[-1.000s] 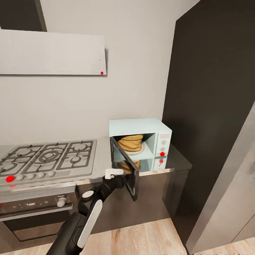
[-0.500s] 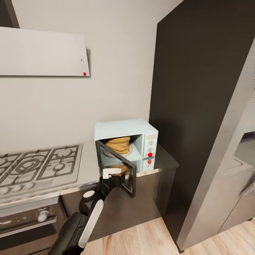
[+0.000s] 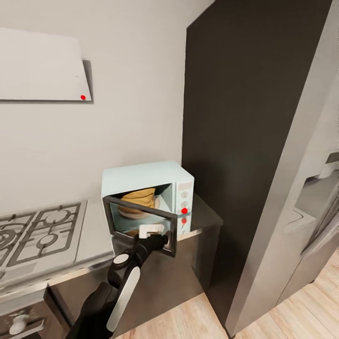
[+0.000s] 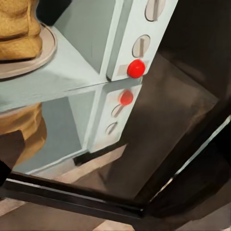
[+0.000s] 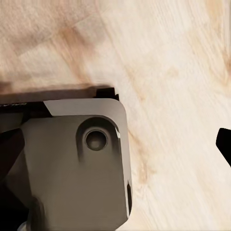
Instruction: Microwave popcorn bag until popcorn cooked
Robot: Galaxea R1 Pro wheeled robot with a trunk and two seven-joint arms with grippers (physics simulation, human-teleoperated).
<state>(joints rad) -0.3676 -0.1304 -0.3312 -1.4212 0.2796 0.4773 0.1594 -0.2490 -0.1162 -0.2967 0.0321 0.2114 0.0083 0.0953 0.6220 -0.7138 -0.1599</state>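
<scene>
No brand name, label or lettering can be read on anything in the kitchen; the only markings are red dots, one on the microwave's (image 3: 146, 188) side panel and one on the corner of the pale range hood (image 3: 42, 68) on the wall above the gas hob (image 3: 42, 230).

The pale-blue microwave stands at the right end of the countertop (image 3: 207, 219), beside a tall dark cabinet (image 3: 245, 117). Its dark-framed glass door (image 3: 141, 219) hangs partly open, swung toward the near side. Inside, the tan popcorn bag (image 3: 136, 197) sits upright on a pale round plate (image 3: 155, 203), and a reflection of the bag shows in the door glass. No popcorn kernels can be made out.

The left gripper (image 3: 151, 231) is at the near face of the door, close to its lower free edge, with the black-and-white left arm (image 3: 117, 287) reaching up from below. Whether its jaws are apart or closed, and whether they grip the door, cannot be told. In the left wrist view the bag (image 4: 19, 29) and plate (image 4: 41, 55) appear past the door frame (image 4: 72, 199), alongside the panel's two round dials and red dot (image 4: 136, 68).

The right wrist view looks down on light wood plank floor (image 5: 168, 72) and a grey part of the robot's body (image 5: 77, 163); the right gripper's jaws cannot be judged there.
</scene>
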